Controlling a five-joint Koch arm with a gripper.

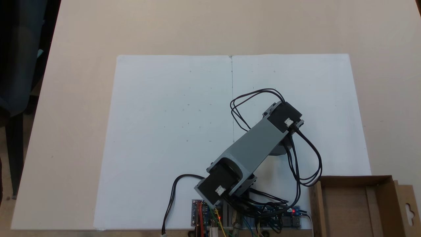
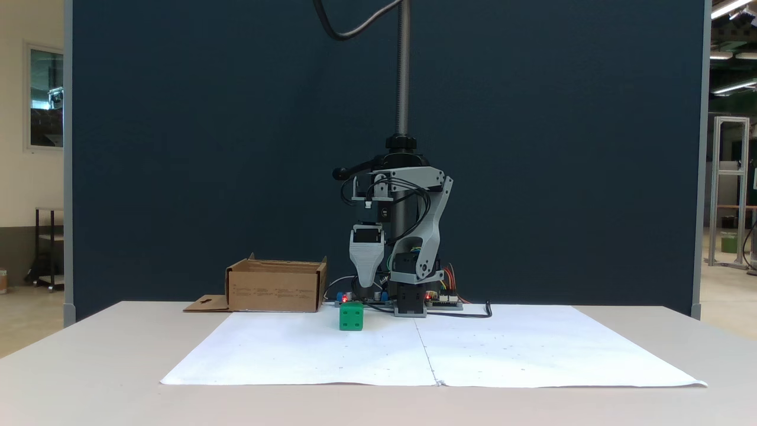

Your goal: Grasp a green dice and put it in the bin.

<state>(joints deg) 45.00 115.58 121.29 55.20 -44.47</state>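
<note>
Lab/workshop setting indicated: dark blue partition panel (image 2: pixel 532 148) behind beige table (image 2: pixel 89 367), exposed electronics boards w/ lit LEDs (image 1: pixel 204 214), aluminium-profile frame (image 2: pixel 730 189) & ceiling strip lights (image 2: pixel 730 7) seen beyond.

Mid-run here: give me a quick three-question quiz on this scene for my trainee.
1. The green dice rests on: A) the white paper sheet; B) bare table; C) a cardboard flap.
2. Fill in: in the fixed view from the front, the bin stands to the ___ of the dice.
3. True or false: the dice already lies inside the bin.
Key: 1 A; 2 left; 3 false.
</note>
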